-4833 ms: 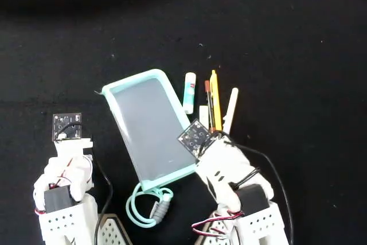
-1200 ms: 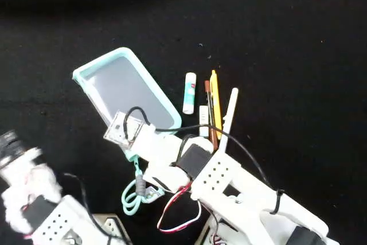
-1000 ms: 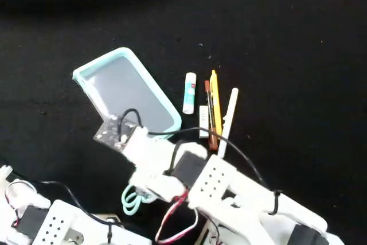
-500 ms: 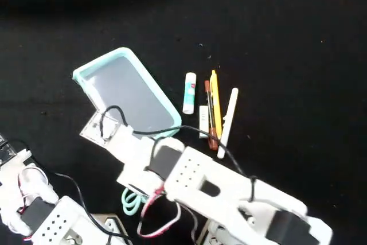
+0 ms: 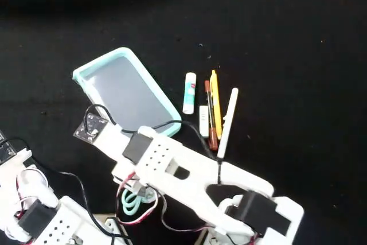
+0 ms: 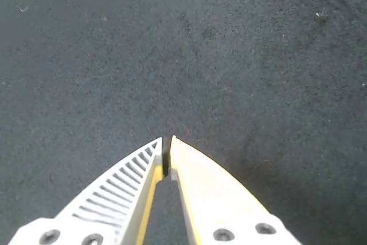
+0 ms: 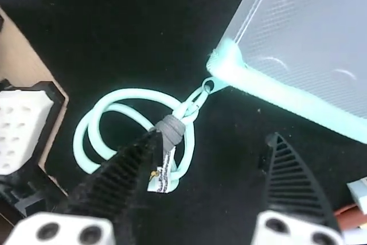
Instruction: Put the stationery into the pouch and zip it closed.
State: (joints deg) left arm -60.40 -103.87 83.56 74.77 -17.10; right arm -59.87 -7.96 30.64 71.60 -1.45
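Although its zip is too small to judge open or shut, the pouch [image 5: 123, 93] plainly lies flat and slantwise on the black surface [image 5: 298, 55], mint-green rim up. Outside it, just beside its right edge in the high view, lies a glue stick [image 5: 189, 93]. Next to that is a close row: a small white block [image 5: 203, 120] that may be an eraser, a brown pen [image 5: 209, 116], a yellow pen [image 5: 215, 101] and a white pen [image 5: 227, 120].

The right arm [image 5: 172, 164] stretches across the near side of the surface and covers the pouch's near corner. Its wrist view shows the right gripper [image 7: 213, 137] with fingers [image 7: 132, 164] spread wide and holding nothing, above the pouch's green cord loop [image 7: 109, 113]. The loop's grey toggle [image 7: 168, 127] sits close to one fingertip, and the cord clips onto the pouch's corner.

The left gripper [image 6: 167, 140] hangs over bare surface, well apart from the pouch, its fingers pressed together with nothing between them.
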